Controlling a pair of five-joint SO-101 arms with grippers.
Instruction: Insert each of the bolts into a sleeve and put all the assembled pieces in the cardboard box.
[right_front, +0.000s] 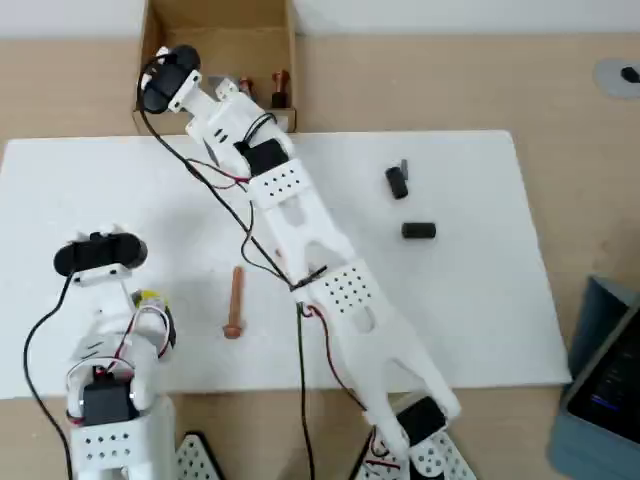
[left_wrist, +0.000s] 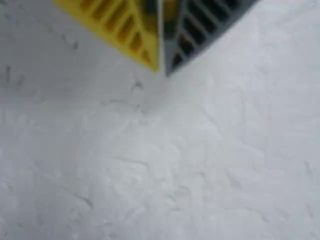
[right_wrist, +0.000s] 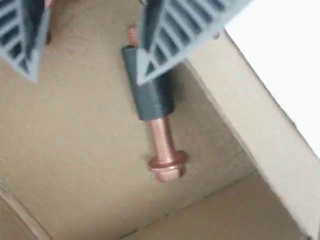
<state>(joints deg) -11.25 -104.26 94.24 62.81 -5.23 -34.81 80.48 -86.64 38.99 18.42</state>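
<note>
The right gripper (right_wrist: 86, 80) holds its two grey ribbed fingers (right_wrist: 175, 30) spread wide with nothing between them, over the floor of the brown cardboard box (right_wrist: 240, 130). Below them on that floor lies an assembled piece (right_wrist: 156, 107). It is a copper-coloured bolt pushed through a dark grey cylindrical sleeve, with the flanged head sticking out at one end near the box's side wall. One finger overlaps the sleeve in the wrist view, and I cannot tell whether they touch. In the high view the right arm stretches diagonally across the white mat (right_front: 480, 300) to the box, which sits at the mat's far edge on the light wooden table (right_front: 560, 90).

The left gripper (left_wrist: 161, 70) has its yellow finger (left_wrist: 125, 30) and its grey finger (left_wrist: 200, 25) pressed tip to tip. They hold nothing and are close above bare mat.

A loose copper bolt (right_front: 235, 300) lies on the mat between the two arms, head toward the near edge. On the other side of the right arm, a short black sleeve (right_front: 397, 182) and a second black sleeve (right_front: 419, 231) lie near each other, well apart from that bolt.
</note>
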